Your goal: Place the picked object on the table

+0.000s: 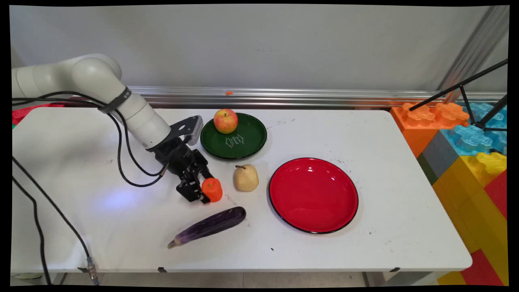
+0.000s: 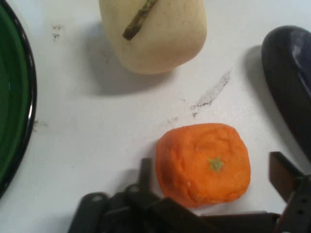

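- Main view: the gripper (image 1: 207, 194) is low over the white counter (image 1: 365, 134), left of centre, its jaws apart and standing either side of an orange (image 1: 212, 189); whether a finger touches the fruit cannot be told.
- Main view: taking the orange as the clock's centre, a pear (image 1: 246, 178) stands near at 2 o'clock, an eggplant (image 1: 209, 227) lies near at 6 o'clock, a green plate (image 1: 243, 142) sits at 1 o'clock, and a red plate (image 1: 313, 195) lies farther off at 3 o'clock.
- Main view: an apple (image 1: 226, 121) rests on the green plate's far-left part; the red plate holds nothing.
- Hand view: the orange (image 2: 204, 164) rests on the counter (image 2: 97, 131) between the two fingers (image 2: 145, 172), one at its 9 o'clock side and one clear of it at 3 o'clock, with a visible gap on that side.
- Hand view: the pear (image 2: 160, 34) appears at 12 o'clock, the eggplant (image 2: 289, 77) at 2 o'clock and the green plate (image 2: 12, 97) at 9 o'clock.
- Handling, as a judgement: the orange looks small, light and somewhat soft, with a matt, lumpy skin that should not slip; its blocky sides, at mid-height, seem the best place to take hold.
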You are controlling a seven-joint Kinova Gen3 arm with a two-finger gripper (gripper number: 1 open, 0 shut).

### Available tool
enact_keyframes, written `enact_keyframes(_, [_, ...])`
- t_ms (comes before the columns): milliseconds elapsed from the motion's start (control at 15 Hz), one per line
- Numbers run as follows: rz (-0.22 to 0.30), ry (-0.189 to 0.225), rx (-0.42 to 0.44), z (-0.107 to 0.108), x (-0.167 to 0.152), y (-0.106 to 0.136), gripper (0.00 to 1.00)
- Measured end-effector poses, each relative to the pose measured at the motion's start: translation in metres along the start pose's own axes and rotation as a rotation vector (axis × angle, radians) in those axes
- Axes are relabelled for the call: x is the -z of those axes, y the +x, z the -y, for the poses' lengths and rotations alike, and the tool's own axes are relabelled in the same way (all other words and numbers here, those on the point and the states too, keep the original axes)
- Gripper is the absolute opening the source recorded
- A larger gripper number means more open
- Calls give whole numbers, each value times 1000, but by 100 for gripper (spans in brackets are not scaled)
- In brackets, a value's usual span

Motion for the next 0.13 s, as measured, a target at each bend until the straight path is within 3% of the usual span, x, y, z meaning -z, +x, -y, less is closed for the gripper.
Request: enact_keyframes(133, [-3, 0, -3, 0, 0, 1, 100])
